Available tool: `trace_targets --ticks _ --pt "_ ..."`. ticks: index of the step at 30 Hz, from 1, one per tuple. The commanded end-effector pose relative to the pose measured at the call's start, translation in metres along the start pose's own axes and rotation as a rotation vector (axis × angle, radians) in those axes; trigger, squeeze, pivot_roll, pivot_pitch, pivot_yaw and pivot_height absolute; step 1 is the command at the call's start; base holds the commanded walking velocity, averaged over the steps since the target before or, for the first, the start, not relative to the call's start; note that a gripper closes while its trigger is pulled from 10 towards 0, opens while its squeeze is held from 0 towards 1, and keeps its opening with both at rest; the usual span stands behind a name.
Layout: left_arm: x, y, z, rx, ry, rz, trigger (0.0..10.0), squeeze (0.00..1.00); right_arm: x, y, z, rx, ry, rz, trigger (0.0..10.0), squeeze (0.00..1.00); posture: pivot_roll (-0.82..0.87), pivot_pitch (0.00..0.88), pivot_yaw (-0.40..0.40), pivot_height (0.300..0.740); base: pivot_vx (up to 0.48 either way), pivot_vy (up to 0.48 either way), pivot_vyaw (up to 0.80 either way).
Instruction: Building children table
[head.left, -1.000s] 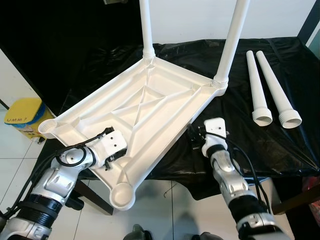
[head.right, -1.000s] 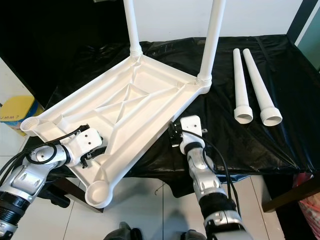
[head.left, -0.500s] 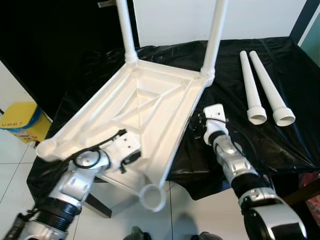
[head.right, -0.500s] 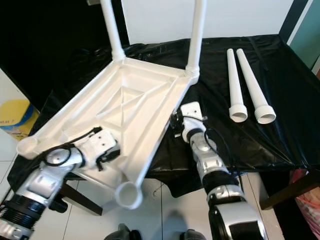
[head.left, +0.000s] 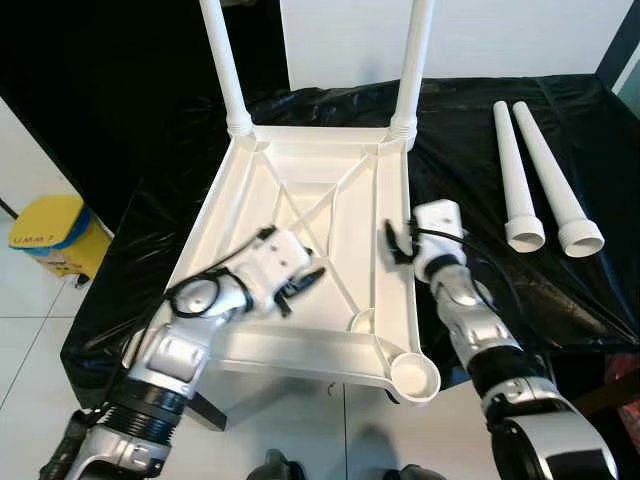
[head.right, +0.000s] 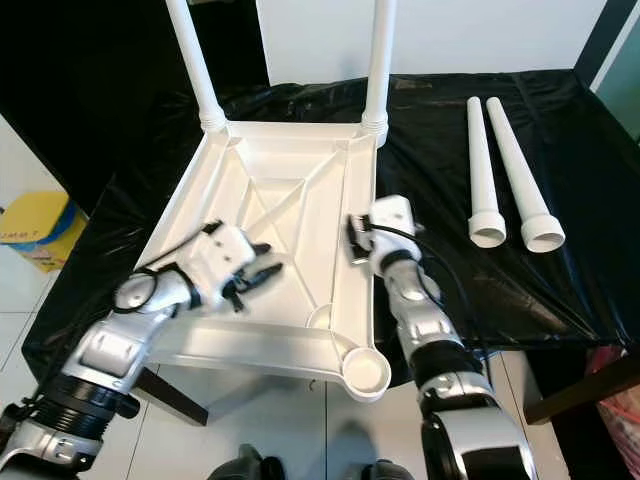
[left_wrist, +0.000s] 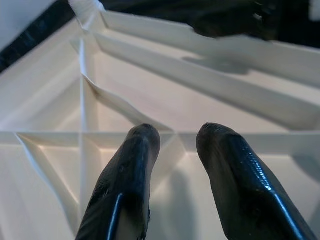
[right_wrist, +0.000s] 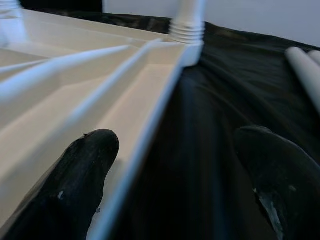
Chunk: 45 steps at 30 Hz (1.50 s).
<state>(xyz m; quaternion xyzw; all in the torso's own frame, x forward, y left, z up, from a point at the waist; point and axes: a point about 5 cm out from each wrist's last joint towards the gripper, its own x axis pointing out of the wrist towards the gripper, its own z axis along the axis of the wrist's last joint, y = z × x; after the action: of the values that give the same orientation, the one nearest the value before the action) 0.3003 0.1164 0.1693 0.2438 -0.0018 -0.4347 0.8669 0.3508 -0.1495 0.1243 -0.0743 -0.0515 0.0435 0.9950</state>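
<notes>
The white plastic tabletop (head.left: 300, 195) lies upside down on the black-covered table (head.left: 480, 200). Two white legs (head.left: 222, 60) (head.left: 412, 60) stand screwed into its far corners. An empty round socket (head.left: 414, 377) shows at its near right corner, past the table's front edge. Two loose legs (head.left: 515, 170) (head.left: 550, 165) lie side by side on the cloth to the right. My left gripper (head.left: 305, 283) hovers over the ribbed underside, its fingers (left_wrist: 125, 180) slightly apart with nothing between. My right gripper (head.left: 393, 245) is open astride the tabletop's right rim (right_wrist: 150, 125).
A yellow bin (head.left: 45, 225) stands on the white tiled floor at the left. The black cloth hangs over the table's front edge (head.left: 560, 335). A white wall (head.left: 520, 35) rises behind the table. Bare cloth lies between the tabletop and the loose legs.
The tabletop has swung from lying diagonally to nearly square with me, its near corner moving right. My left gripper moved up over the ribs; my right gripper now straddles the right rim.
</notes>
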Motion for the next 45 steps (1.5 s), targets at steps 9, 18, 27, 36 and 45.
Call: trace_targets --ticks 9,18,27,36,45 --pt "-0.012 -0.012 0.002 -0.009 -0.045 -0.103 10.0 0.0 -0.033 -0.018 0.007 0.031 -0.132 -0.115 10.0 0.0 -0.02 0.089 0.058 0.74 0.0 0.0 0.0" --pt "-0.015 -0.049 -0.014 0.021 0.057 -0.342 10.0 0.0 -0.068 -0.018 0.005 0.04 -0.144 -0.097 10.0 0.0 -0.04 0.089 0.06 0.74 0.0 0.0 0.0" --pt "-0.006 -0.052 -0.031 0.185 0.17 -0.309 10.0 0.0 -0.079 -0.016 0.004 0.039 -0.121 -0.088 10.0 0.0 -0.05 0.09 0.065 0.74 0.0 0.0 0.0" --pt "-0.004 -0.033 -0.036 0.198 0.222 -0.208 10.0 0.0 -0.082 -0.017 0.008 0.044 -0.113 -0.094 10.0 0.0 -0.05 0.096 0.075 0.74 0.0 0.0 0.0" --pt "-0.015 -0.033 -0.016 0.014 0.058 -0.292 10.0 0.0 -0.084 -0.015 0.007 0.047 -0.099 -0.092 10.0 0.0 -0.05 0.099 0.079 0.74 0.0 0.0 0.0"
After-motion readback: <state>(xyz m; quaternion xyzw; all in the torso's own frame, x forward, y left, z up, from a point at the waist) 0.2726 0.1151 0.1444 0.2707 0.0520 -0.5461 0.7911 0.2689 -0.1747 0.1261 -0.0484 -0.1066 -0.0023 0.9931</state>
